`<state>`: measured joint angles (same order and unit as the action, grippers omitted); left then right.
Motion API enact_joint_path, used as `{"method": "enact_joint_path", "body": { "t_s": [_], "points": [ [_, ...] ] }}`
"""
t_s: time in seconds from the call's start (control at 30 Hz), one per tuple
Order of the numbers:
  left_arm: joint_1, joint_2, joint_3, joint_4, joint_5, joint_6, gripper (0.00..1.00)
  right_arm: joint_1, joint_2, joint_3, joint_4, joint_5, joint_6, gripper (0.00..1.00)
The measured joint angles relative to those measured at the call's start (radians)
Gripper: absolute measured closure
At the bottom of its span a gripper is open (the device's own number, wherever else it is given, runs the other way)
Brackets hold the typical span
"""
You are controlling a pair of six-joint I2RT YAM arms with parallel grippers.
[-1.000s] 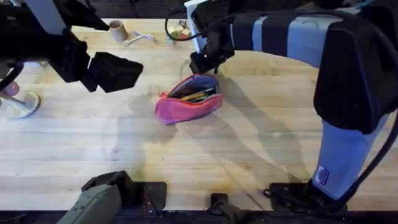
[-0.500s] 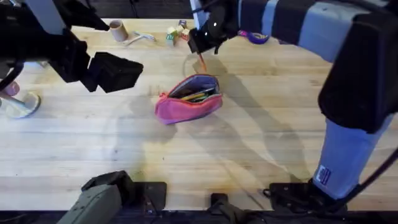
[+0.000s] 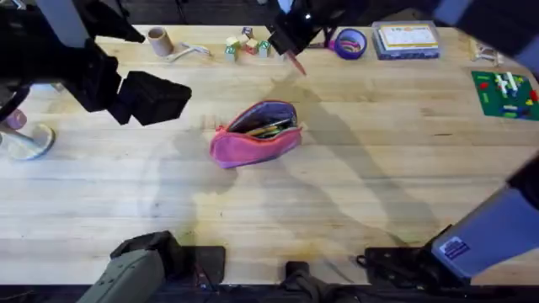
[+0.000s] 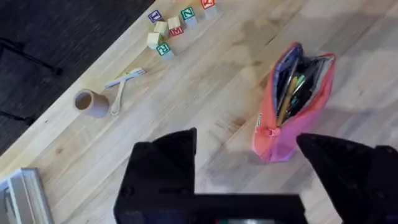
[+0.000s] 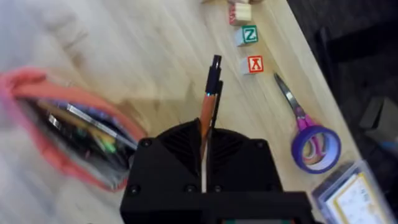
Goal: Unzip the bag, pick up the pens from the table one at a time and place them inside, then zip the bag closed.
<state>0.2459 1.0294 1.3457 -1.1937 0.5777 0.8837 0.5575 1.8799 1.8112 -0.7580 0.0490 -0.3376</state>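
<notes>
Wooden table [image 3: 354, 185], unzipped bag [image 3: 256, 135], right gripper [image 5: 208, 134] pinching orange pen [image 5: 209, 115]

This looks like a robotics lab set up for handling trials: two arms are mounted at the near edge of a broad plank bench [image 3: 362, 177], with dark floor beyond its far edge. Around the open pink pouch [image 3: 255, 135] lies a scatter of small practice props: lettered blocks [image 3: 244, 44] and a cardboard cup [image 3: 158, 39] beyond it, purple-handled scissors [image 3: 347, 42] and a clear box [image 3: 407, 39] further right of those, and a green building-brick plate [image 3: 505, 91] far to its right.
</notes>
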Motion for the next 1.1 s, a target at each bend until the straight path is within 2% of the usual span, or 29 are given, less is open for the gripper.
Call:
{"method": "enact_joint_path", "body": {
  "t_s": [0.1, 0.3, 0.43, 0.63, 0.77, 0.8, 0.93, 1.1],
  "points": [
    [0.0, 0.0, 0.0, 0.0, -0.007, 0.0, 0.001, 0.005, -0.051, 0.0, -0.038, -0.006, -0.108, 0.969],
    [0.0, 0.0, 0.0, 0.0, -0.021, 0.0, 0.001, 0.007, -0.138, 0.001, -0.164, -0.112, -0.369, 0.968],
    [0.0, 0.0, 0.0, 0.0, -0.022, 0.0, 0.001, 0.008, -0.168, -0.002, -0.186, -0.156, -0.482, 0.967],
    [0.0, 0.008, 0.0, -0.025, -0.022, 0.017, 0.001, 0.01, -0.242, -0.104, -0.183, -0.178, -0.607, 0.968],
    [0.0, 0.05, 0.0, -0.071, -0.018, 0.072, 0.001, 0.033, -0.294, -0.233, -0.157, -0.178, -0.694, 0.968],
    [0.001, 0.1, 0.0, -0.082, 0.01, 0.14, 0.002, 0.07, -0.3, -0.322, -0.122, -0.178, -0.743, 0.968],
    [0.015, 0.131, 0.0, -0.104, 0.044, 0.222, 0.001, 0.096, -0.3, -0.36, -0.108, -0.18, -0.774, 0.968],
    [0.066, 0.163, 0.0, -0.159, 0.094, 0.348, 0.001, 0.111, -0.29, -0.362, -0.098, -0.184, -0.808, 0.968]
  ]
}}
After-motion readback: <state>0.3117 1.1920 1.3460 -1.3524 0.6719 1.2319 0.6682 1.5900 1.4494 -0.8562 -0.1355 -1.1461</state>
